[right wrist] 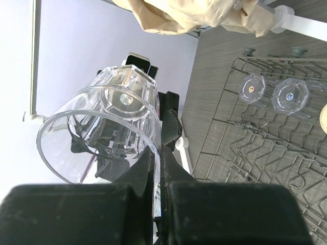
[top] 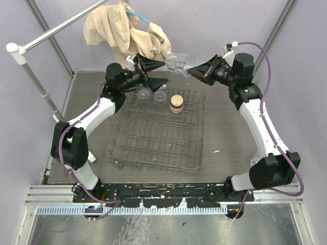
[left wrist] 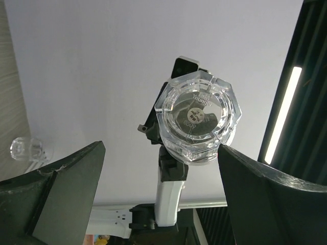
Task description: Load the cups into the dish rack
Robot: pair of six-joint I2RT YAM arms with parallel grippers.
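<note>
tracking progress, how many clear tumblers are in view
4 clear tumblers: one gripped by the right gripper in the air, two side by side at the dish rack's far end, one on the table by the right arm. Others may be hidden.

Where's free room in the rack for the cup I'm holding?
The dish rack is bare across its near and middle rows, from the tan cup to the near rim. Its far left corner is crowded: two clear cups stand there, the open left fingers close by.
</note>
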